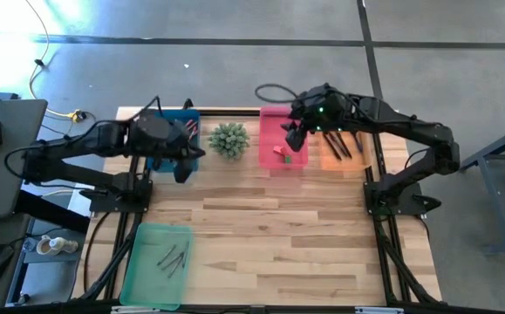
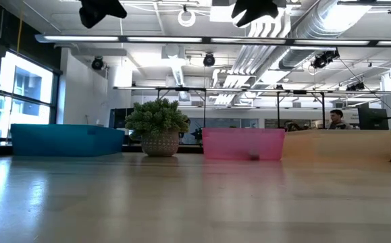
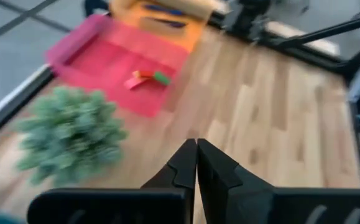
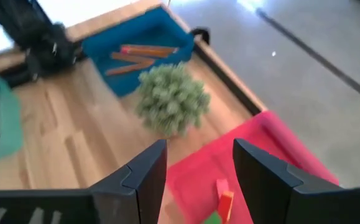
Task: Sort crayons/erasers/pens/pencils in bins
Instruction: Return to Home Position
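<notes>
The spiky plant sits at the back of the desk, and everything reads off it. Just to its left hangs the left gripper, fingers pressed together with nothing between them, beside the blue bin holding the pencils. Just right of the plant, the right gripper hovers over the pink bin, fingers spread and empty, above the erasers. Beyond that, the orange bin holds dark pens. The green bin, with crayons, lies well forward of the plant.
</notes>
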`<state>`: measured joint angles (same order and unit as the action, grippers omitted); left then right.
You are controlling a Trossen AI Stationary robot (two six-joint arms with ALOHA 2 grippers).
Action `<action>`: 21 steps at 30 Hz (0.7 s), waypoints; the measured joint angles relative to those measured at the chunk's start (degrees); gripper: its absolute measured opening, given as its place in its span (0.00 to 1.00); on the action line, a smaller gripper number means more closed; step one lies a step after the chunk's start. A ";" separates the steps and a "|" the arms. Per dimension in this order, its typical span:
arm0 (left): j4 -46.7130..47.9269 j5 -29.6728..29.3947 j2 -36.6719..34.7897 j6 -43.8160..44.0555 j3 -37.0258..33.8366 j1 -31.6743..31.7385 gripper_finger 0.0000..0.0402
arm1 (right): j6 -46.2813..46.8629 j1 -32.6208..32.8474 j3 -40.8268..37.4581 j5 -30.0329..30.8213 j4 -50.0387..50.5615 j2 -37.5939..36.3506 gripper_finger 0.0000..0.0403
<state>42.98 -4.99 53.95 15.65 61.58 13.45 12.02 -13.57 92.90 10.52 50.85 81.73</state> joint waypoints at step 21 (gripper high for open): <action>-39.53 -0.75 -20.51 2.21 -36.27 -17.73 0.00 | 3.54 4.99 0.00 5.91 12.10 -4.86 0.25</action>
<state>3.46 -5.74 33.44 17.87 25.31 -4.28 15.57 -8.58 92.90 16.43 62.95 76.87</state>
